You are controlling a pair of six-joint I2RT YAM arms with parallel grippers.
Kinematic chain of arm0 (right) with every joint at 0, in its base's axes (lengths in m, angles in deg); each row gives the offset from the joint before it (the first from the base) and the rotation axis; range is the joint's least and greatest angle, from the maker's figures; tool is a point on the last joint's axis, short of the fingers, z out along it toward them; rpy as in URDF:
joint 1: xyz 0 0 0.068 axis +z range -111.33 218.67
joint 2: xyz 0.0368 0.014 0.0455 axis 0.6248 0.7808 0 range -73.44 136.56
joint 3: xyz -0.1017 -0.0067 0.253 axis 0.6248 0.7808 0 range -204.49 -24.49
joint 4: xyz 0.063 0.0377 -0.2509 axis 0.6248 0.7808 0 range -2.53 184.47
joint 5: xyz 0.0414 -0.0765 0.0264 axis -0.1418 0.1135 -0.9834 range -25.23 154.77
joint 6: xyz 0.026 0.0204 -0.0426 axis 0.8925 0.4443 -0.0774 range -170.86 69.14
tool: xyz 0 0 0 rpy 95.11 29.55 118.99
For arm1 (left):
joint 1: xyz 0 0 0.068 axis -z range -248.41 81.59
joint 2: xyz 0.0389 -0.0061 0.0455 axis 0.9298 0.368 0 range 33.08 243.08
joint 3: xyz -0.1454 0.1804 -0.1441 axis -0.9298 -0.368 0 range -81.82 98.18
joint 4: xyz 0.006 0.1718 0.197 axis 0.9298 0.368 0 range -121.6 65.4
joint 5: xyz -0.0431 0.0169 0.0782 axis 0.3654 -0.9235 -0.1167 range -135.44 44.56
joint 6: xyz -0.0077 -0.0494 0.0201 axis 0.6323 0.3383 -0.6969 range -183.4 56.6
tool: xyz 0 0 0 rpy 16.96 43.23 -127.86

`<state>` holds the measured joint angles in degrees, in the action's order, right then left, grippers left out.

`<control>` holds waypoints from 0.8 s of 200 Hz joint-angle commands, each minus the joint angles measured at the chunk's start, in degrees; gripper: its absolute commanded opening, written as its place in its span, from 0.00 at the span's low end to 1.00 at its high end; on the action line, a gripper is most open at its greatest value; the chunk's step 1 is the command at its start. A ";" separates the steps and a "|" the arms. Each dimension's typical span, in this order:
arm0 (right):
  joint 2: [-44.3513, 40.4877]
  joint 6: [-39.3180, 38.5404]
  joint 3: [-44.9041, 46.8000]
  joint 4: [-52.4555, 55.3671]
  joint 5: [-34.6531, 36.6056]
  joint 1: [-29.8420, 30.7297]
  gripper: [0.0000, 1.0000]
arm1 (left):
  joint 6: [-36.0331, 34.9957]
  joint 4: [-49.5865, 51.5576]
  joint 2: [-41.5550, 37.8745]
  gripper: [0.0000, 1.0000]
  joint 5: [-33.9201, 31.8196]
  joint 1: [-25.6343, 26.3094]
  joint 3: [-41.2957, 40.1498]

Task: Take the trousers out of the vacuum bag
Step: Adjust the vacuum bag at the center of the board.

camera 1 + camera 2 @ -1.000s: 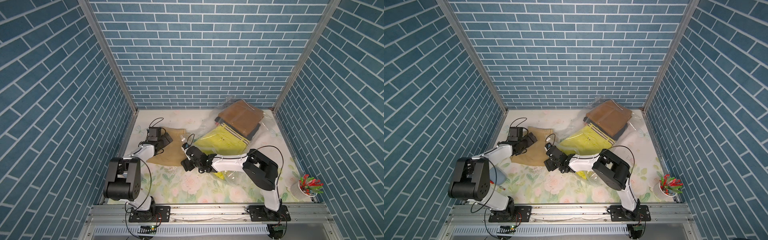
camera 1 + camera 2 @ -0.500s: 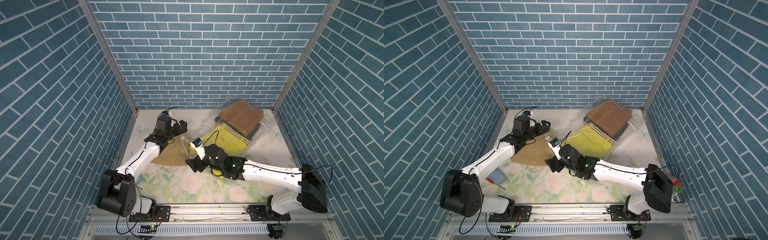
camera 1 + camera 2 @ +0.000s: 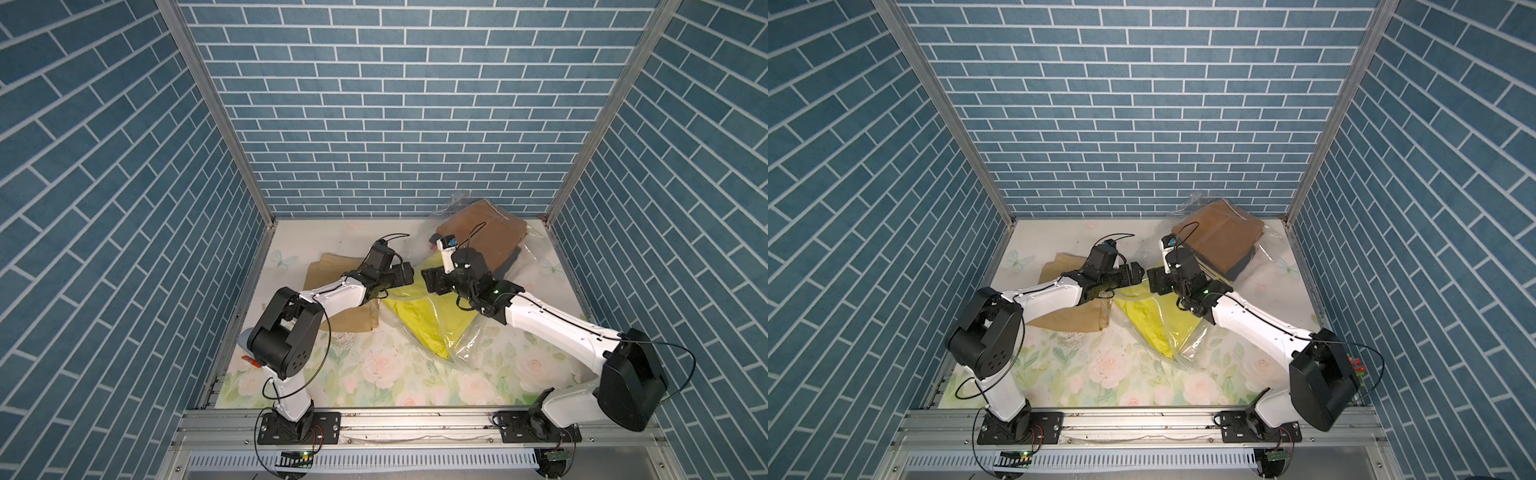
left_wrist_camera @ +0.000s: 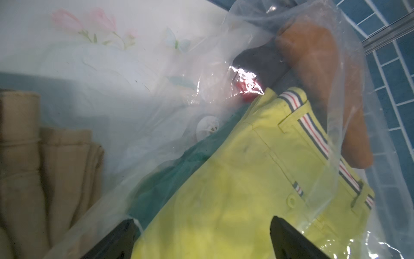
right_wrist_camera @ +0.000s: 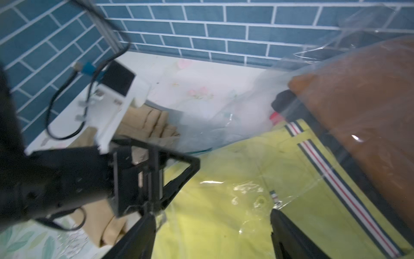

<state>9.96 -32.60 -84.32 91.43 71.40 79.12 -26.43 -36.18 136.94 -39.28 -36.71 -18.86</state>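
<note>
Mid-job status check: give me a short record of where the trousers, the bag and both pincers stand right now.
out of bag: khaki trousers, on the table under the left arm
inside bag: lime-yellow trousers; mustard-brown trousers; green trousers under the lime pair
vacuum bag: crumpled, toward the far right of the table
left pincer: open, empty, over the lime-yellow trousers
right pincer: open, empty, facing the left pincer over the same pair

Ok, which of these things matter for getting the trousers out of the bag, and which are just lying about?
For the job: vacuum bag, lime trousers, brown trousers, khaki trousers.
Lying about: grey case, red bits at the table's edge.
</note>
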 commanded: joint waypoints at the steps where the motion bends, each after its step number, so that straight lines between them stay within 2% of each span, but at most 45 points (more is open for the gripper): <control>1: 3.90 2.37 -1.73 -1.80 -3.95 -4.55 0.82 | 2.77 -3.20 2.43 1.00 -0.68 1.11 0.51; 47: 13.11 6.78 -1.76 -7.56 -8.81 -14.78 0.82 | 4.37 -4.95 9.15 1.00 -1.24 5.07 3.32; 84: 15.78 8.81 -0.63 -8.29 -5.48 -18.21 0.82 | 6.32 -7.99 14.28 0.99 -1.69 7.36 5.65; 160: 10.41 16.93 16.10 -13.59 -0.04 -24.27 0.81 | 8.15 -7.56 25.96 1.00 -1.48 13.30 19.04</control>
<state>21.98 -21.39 -73.94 75.00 68.71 56.58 -20.85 -43.77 156.94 -46.52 -27.44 -3.45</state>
